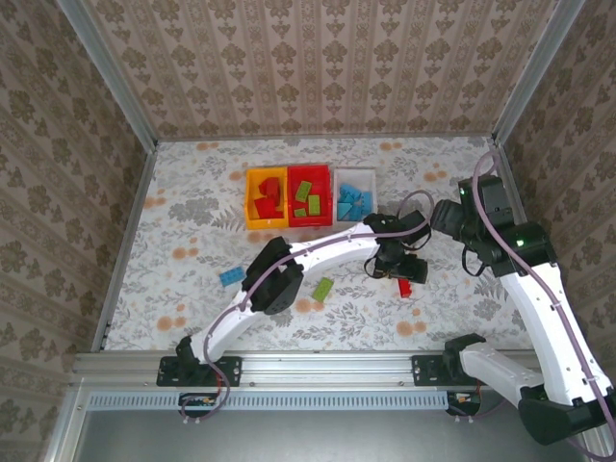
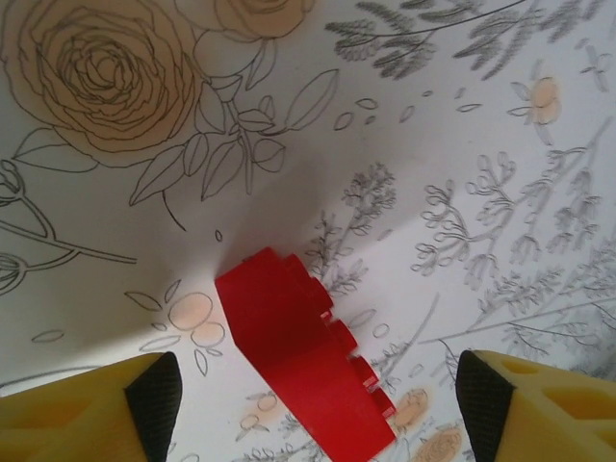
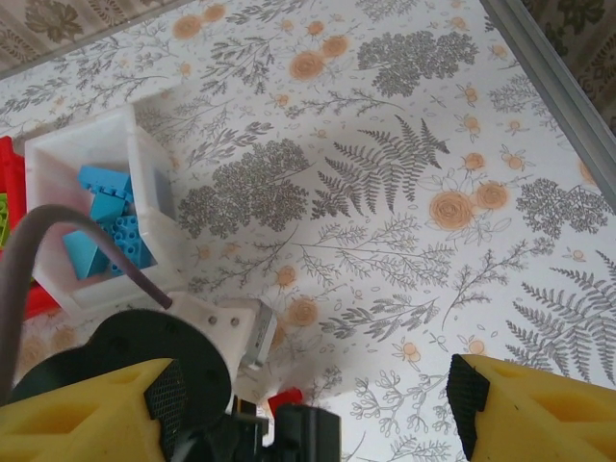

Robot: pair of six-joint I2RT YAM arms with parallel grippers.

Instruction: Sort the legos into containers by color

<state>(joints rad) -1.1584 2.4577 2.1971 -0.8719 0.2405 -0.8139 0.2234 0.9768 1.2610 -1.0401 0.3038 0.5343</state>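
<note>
- The red lego (image 2: pixel 303 356) lies loose on the table (image 1: pixel 192 221), right of its middle. It is a smooth, glossy plastic brick, rectangular, and in the left wrist view a row of round studs juts from its right-hand edge.
- The left gripper (image 2: pixel 316 404) hangs right above it with its fingers spread wide, one on each side of the brick, neither touching it. The fingers are blocky yellow plastic, each faced with a dull black pad (image 2: pixel 154 399).
- Two more bricks lie loose: a lime green brick (image 1: pixel 322 288) near the middle of the table, close beside the left arm's (image 1: pixel 289 265) white curved forearm, and a light blue brick (image 1: pixel 231 276) well apart to the left.
- The containers stand in a row at the far middle, side against side, all open-topped with thin straight walls: a yellow-orange bin (image 1: pixel 249 202), a red bin (image 1: pixel 310 223) and a white bin (image 3: pixel 154 192).
- Red bricks (image 1: pixel 269 195) are heaped in the yellow-orange bin, green bricks (image 1: pixel 308 197) in the red one and blue bricks (image 3: pixel 106 217) in the white one, lying tumbled at mixed angles.
- The right gripper (image 3: pixel 318 395) hovers over the table to the right of the white bin, its yellow fingers also held wide apart with no brick between them.
- The table is flat and matt, white with printed grey ferns and pale orange roses. Its edges meet a bare metal frame (image 1: pixel 125 231) and walls (image 1: pixel 318 67) covered in beige damask paper.
</note>
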